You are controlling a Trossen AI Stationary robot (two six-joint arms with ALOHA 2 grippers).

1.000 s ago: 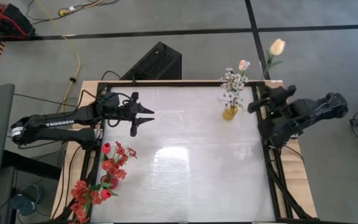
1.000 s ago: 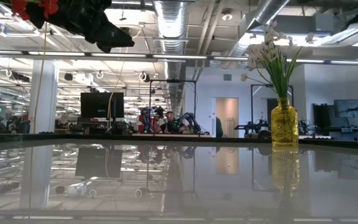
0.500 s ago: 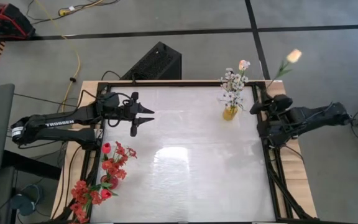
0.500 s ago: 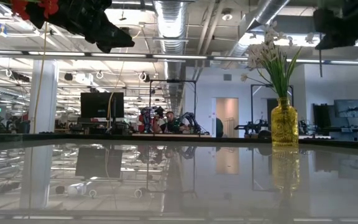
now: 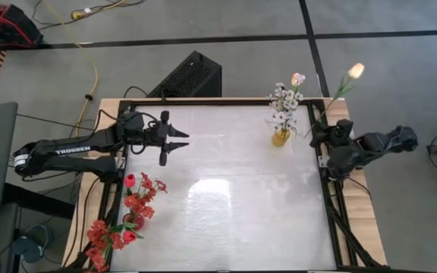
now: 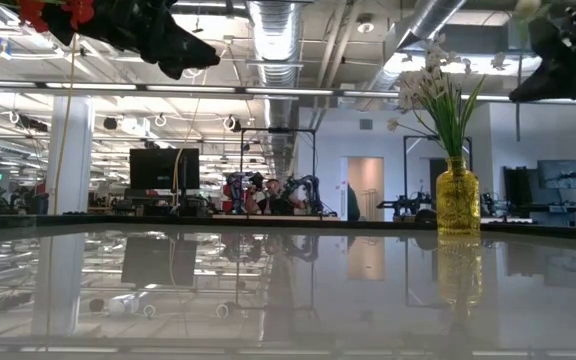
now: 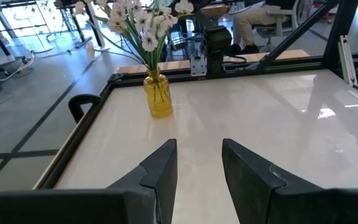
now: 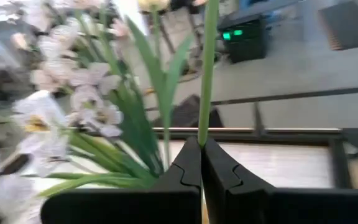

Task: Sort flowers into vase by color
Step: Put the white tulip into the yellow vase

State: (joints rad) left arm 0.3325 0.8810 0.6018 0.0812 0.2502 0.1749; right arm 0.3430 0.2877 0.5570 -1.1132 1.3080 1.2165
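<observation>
My right gripper (image 5: 314,130) is at the table's far right edge, just right of the yellow vase (image 5: 281,137), and is shut on a peach-yellow tulip (image 5: 356,70). The vase stands on its base, holding white blossom sprays (image 5: 283,102) and another peach tulip (image 5: 298,78). In the right wrist view the white blossoms (image 8: 73,81) fill the space beside the fingers (image 8: 201,144). My left gripper (image 5: 174,140) hovers open over the far-left part of the table, touching nothing. Red flowers (image 5: 139,199) stand at the near-left edge. My right gripper pinches the tulip's thin green stem (image 8: 202,124) between its two shut fingers, at their tips and near the stem's lower end. The tulip is lifted clear, and its stem slants away from the fingers with the blossom (image 5: 356,70) beyond the table's far right corner.
The white tabletop (image 5: 226,189) is bare between the yellow vase and the red flowers. More red blossoms (image 5: 103,236) sit at the near-left corner. A black box (image 5: 192,74) lies on the floor behind the table. The yellow vase (image 6: 458,200) also shows in the low view.
My right arm has swung and turned its gripper while staying shut on the tulip. The blossom has tipped from above the table's far right corner out toward the right. The right gripper has come into the low view at upper right, beside the vase's flowers.
</observation>
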